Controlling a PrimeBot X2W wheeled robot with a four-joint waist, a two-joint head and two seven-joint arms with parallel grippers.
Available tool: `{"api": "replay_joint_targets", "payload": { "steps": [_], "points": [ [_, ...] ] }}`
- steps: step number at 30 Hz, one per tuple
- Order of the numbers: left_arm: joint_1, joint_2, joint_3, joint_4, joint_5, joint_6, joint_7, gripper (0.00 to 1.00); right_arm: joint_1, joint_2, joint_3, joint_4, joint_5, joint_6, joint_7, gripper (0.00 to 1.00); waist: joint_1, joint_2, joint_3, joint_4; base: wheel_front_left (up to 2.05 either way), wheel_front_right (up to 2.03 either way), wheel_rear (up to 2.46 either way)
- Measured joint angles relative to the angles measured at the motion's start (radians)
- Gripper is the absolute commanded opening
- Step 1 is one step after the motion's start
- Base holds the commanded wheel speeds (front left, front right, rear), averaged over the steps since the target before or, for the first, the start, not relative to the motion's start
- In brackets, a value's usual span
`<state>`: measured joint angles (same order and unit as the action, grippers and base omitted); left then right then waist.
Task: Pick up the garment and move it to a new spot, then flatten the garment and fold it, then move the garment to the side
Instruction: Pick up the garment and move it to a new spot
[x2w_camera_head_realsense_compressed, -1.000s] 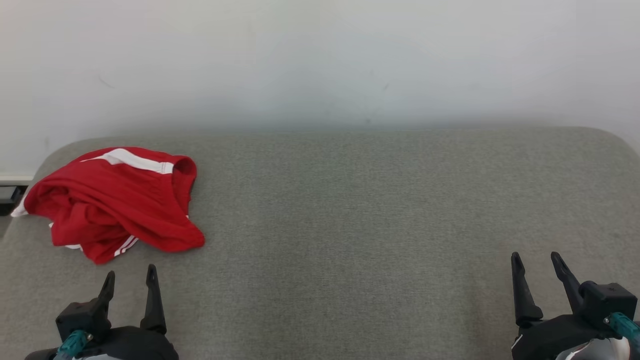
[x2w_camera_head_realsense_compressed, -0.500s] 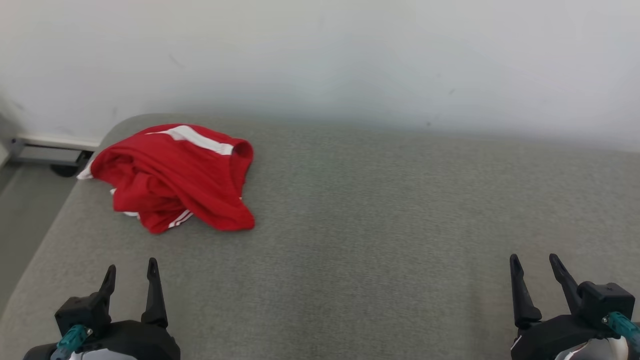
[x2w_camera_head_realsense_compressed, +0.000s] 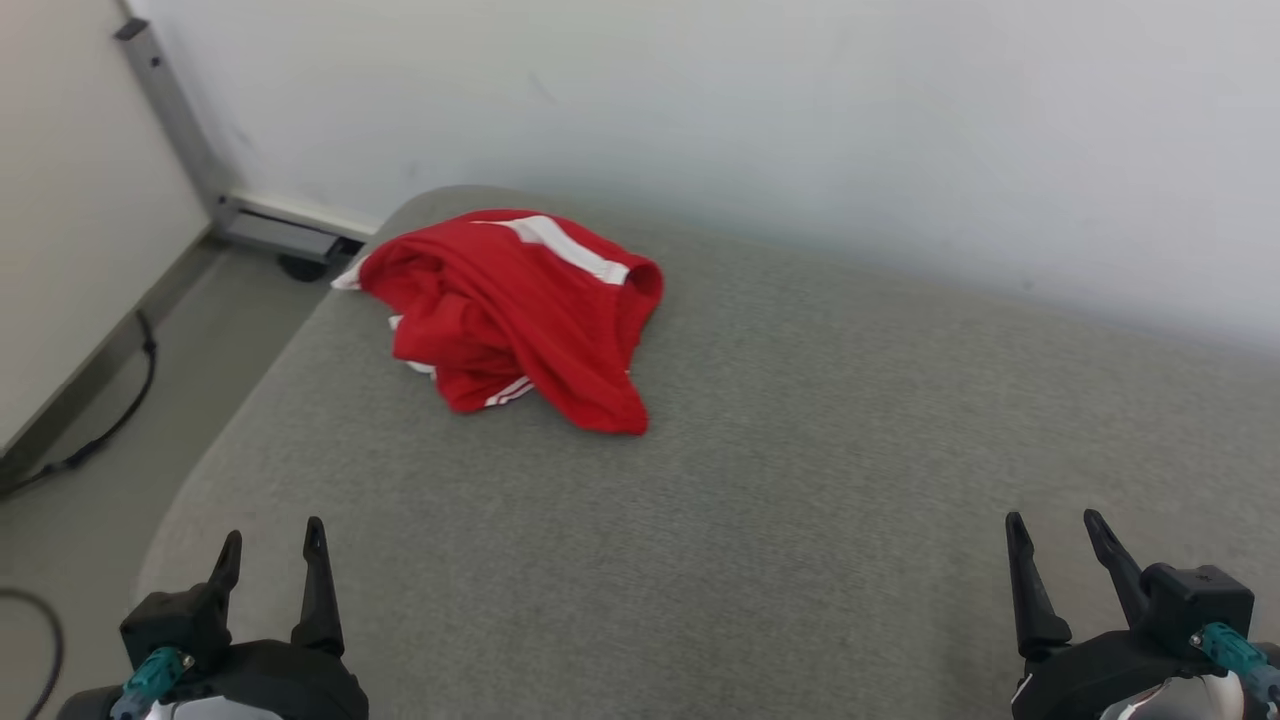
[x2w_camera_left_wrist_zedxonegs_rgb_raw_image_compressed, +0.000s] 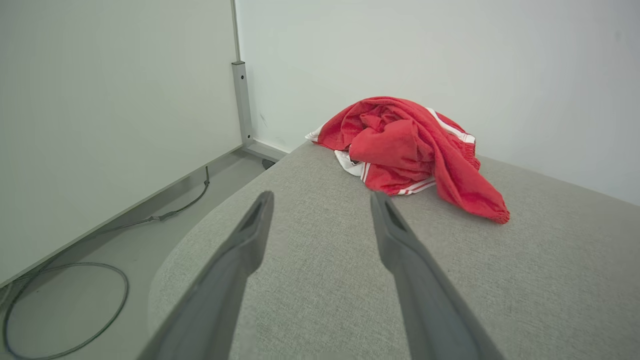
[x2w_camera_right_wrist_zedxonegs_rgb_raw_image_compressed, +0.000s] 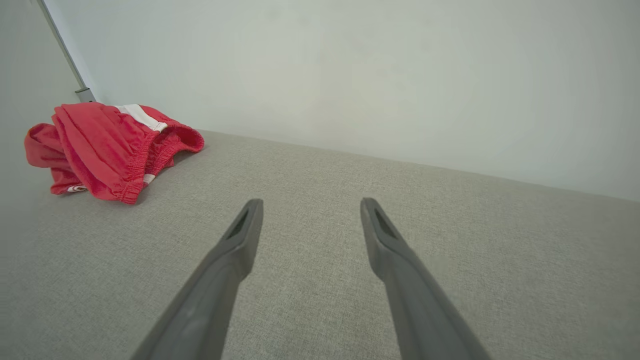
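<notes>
Garment (x2w_camera_head_realsense_compressed: 520, 310) — red, white-striped, crumpled, laid at the bench's (x2w_camera_head_realsense_compressed: 800, 470) far left corner. Left gripper (x2w_camera_head_realsense_compressed: 272, 535) — spread wide, nothing held; the garment is found ahead, slightly rightward, so this arm is judged nearer. Right gripper (x2w_camera_head_realsense_compressed: 1052, 520) is likewise spread and empty, well apart.

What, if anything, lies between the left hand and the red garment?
Nothing visible. Only the bare grey padded surface runs from the open left hand to the crumpled red garment near the far left corner. The right hand, also open, has the same bare stretch ahead, just longer.
</notes>
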<state>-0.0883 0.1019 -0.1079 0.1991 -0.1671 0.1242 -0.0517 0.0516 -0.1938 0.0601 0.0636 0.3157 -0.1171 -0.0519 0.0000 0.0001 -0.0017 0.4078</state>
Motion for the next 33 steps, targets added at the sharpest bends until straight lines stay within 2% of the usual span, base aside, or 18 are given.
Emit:
{"api": "replay_joint_targets", "payload": {
  "steps": [9,20,25,33],
  "points": [
    [0.002,0.006,0.031,-0.007,-0.005,0.000,0.004,1.00,-0.072,0.010,0.044,0.011,-0.001,0.015,0.009,1.00,0.0000,0.0000,0.007,0.107,0.00,0.00,0.00],
    [0.001,0.000,0.027,-0.008,-0.036,-0.003,0.003,1.00,-0.080,0.011,0.048,0.049,-0.001,0.021,0.016,1.00,0.0000,0.0000,0.008,0.120,0.00,0.00,0.00],
    [-0.062,-0.009,0.005,0.027,-0.082,-0.063,0.027,1.00,-0.080,0.013,0.048,0.057,-0.001,0.021,0.016,1.00,0.0000,0.0000,0.008,0.115,0.00,0.00,0.00],
    [-0.227,0.011,0.007,0.086,-0.117,-0.126,0.074,1.00,-0.089,0.024,0.072,0.050,-0.001,0.029,0.026,1.00,0.0000,0.0000,0.025,0.068,0.00,0.00,0.00]
  ]
}}
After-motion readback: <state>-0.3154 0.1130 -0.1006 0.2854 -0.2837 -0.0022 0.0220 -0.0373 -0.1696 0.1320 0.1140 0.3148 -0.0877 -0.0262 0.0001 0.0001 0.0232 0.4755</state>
